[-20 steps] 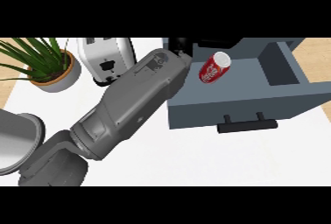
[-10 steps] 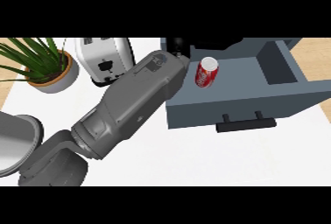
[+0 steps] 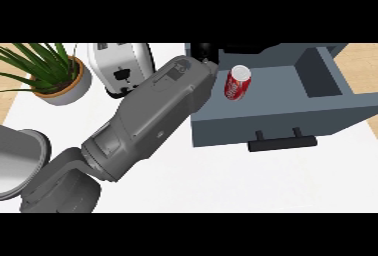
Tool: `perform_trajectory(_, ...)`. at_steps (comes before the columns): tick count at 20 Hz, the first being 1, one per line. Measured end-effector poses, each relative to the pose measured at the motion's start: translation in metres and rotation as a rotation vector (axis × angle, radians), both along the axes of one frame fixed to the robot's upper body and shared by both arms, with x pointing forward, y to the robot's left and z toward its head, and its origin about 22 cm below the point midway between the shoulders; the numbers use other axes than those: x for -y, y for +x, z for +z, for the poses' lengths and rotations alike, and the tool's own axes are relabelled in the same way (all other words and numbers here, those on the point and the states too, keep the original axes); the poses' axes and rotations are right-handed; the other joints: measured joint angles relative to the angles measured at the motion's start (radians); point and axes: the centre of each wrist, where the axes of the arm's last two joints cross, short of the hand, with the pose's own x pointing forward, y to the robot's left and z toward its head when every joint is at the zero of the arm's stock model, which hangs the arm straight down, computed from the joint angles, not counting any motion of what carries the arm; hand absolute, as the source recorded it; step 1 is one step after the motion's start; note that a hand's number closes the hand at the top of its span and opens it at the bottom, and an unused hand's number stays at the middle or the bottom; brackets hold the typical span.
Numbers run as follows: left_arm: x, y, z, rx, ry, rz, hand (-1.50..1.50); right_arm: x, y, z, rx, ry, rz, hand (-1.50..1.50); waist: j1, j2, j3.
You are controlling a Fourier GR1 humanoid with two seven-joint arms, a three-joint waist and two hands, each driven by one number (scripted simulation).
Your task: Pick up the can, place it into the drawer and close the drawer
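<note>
The red can (image 3: 238,83) is inside the open grey drawer (image 3: 325,107), near its back left corner, with its silver top up. My left forearm reaches diagonally from the lower left up to that corner. Only a bit of the black left hand (image 3: 202,51) shows past the wrist, just left of and behind the can. Whether it touches the can is hidden by the wrist. The drawer's dark handle (image 3: 281,144) faces the front. The right hand is out of view.
A silver toaster (image 3: 118,67) stands at the back, left of my arm. A potted plant (image 3: 55,80) is at the back left. A metal pot (image 3: 15,162) sits at the left edge. White counter (image 3: 244,185) lies in front of the drawer.
The can has moved slightly left and down into the drawer. The forearm and hand have stayed in about the same place.
</note>
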Motion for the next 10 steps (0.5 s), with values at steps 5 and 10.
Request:
perform_trajectory(5,0.002,-0.003,0.001,0.036,-0.027,-0.013,-1.50,-0.011,0.011,0.007,0.067,-0.112,0.037,-1.50,0.015,-0.002,0.000)
perform_trajectory(10,0.006,-0.005,0.005,0.074,-0.029,-0.012,-1.50,-0.029,0.023,0.019,0.105,-0.265,0.033,-1.50,0.037,-0.004,-0.001)
